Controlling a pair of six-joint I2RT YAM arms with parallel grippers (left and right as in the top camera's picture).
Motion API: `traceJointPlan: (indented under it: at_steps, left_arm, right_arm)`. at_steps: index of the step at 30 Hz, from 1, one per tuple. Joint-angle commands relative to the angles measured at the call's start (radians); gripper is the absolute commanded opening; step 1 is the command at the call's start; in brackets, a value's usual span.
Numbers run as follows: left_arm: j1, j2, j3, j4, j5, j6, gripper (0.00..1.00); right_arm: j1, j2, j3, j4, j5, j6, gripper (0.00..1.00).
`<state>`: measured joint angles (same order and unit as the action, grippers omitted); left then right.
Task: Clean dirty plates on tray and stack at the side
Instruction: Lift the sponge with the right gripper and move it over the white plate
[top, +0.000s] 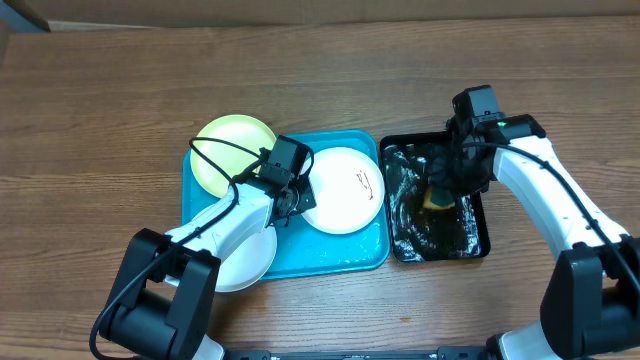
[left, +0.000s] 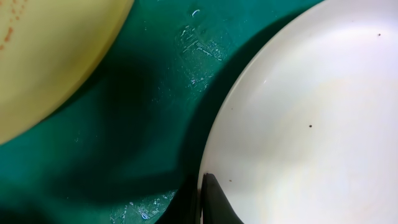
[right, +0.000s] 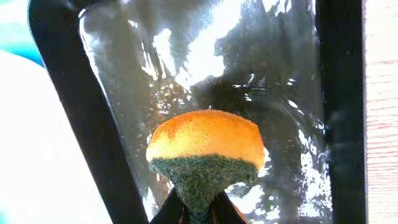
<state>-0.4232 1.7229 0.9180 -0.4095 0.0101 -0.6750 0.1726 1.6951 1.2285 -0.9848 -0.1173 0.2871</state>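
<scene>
Left claw (top: 290, 200) pinches the flat-lying white plate (top: 345, 190); right claw (right: 198, 214) clamps the sponge (right: 208, 140).

Overhead: fixed above the table (top: 100, 100), facing straight down, far enough to take in the whole turquoise tray (top: 340, 257) and black tray (top: 410, 225). Left wrist: very near, facing down on the turquoise tray's floor (left: 124, 124) between the yellow-green plate (left: 50, 56) and the white plate (left: 311, 124). Right wrist: near, facing down into the black tray (right: 68, 93) over the sponge (right: 208, 140); the white plate (right: 37, 162) at its left edge appears in all three views.
</scene>
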Motion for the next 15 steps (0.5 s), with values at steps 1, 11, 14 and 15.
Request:
traceJointPlan:
  at_steps: [1,11,14,15]
  left_arm:
    - [-0.003,0.016,-0.008,0.003,0.009,-0.002,0.04]
    - [-0.003,0.016,-0.008,-0.002,0.009,-0.002,0.04]
    - [-0.003,0.016,-0.008,-0.002,0.008,-0.002,0.04]
    - [-0.003,0.016,-0.007,-0.004,0.009,-0.002,0.04]
  right_arm:
    - [0.002,-0.013,0.006,0.008,0.028,-0.003,0.04]
    - [0.002,-0.013,-0.004,-0.069,-0.14,-0.002,0.04]
    - [0.002,-0.009,-0.006,-0.061,-0.087,-0.003,0.04]
    - [0.002,-0.01,-0.005,-0.072,-0.092,-0.002,0.04]
